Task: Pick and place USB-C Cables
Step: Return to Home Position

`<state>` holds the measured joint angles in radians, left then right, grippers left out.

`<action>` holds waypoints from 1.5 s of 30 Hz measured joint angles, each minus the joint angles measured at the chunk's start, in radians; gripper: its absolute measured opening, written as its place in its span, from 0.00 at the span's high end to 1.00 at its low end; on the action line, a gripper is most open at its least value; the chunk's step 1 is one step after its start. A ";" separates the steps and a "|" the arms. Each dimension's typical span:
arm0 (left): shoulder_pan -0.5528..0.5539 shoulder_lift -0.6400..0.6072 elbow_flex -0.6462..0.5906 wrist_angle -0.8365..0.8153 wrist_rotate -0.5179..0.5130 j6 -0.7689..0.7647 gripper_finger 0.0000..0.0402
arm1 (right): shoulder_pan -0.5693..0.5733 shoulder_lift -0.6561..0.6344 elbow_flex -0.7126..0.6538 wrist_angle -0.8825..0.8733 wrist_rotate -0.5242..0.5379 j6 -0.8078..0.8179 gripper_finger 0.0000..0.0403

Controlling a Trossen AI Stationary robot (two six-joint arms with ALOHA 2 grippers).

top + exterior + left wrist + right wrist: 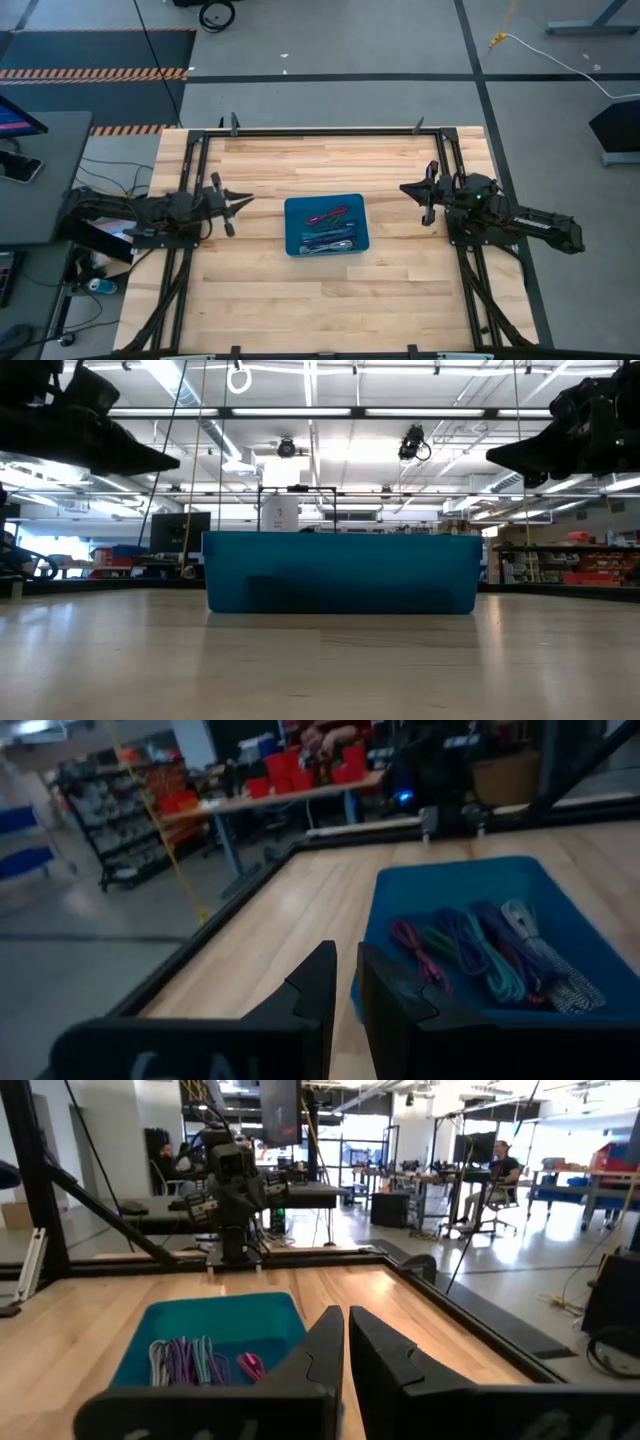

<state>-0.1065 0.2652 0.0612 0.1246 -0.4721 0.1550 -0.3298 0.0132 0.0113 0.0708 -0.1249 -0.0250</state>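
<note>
A blue tray [325, 224] stands at the table's middle and holds several USB-C cables [329, 229] in magenta, green, purple, teal and grey bundles, lying side by side on its floor; they also show in the left wrist view [480, 952] and the right wrist view [200, 1360]. My left gripper [243, 201] hovers left of the tray, slightly open and empty, above the table. My right gripper [408, 188] hovers right of the tray, shut and empty. In the low view the tray's near wall [340, 572] hides the cables.
A black metal frame [320, 131] runs along the table's far edge and down both sides by the arm bases. Bare wood lies on all sides of the tray. Beyond the table are shelves, benches and seated people [490, 1165].
</note>
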 joint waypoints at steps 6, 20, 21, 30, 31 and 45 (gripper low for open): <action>-0.012 -0.091 -0.003 -0.028 -0.001 0.061 0.87 | 0.000 0.000 0.000 -0.032 -0.006 -0.056 0.93; -0.012 -0.262 -0.001 -0.202 0.002 0.055 0.87 | -0.001 0.000 0.000 -0.045 -0.006 -0.087 0.93; -0.012 -0.261 -0.001 -0.203 0.004 0.062 0.87 | -0.001 0.000 0.000 -0.044 -0.006 -0.088 0.93; -0.012 -0.259 -0.001 -0.211 0.011 0.066 0.87 | -0.001 0.000 0.000 -0.050 0.037 -0.091 0.93; -0.012 -0.259 -0.001 -0.212 0.012 0.066 0.87 | -0.001 0.000 0.000 -0.052 0.041 -0.091 0.93; -0.012 -0.259 -0.007 -0.175 0.014 0.066 0.87 | -0.001 0.000 0.000 -0.048 0.045 -0.057 0.93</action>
<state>-0.1184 0.0059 0.0546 -0.0502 -0.4580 0.2214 -0.3309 0.0128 0.0113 0.0231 -0.0795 -0.0818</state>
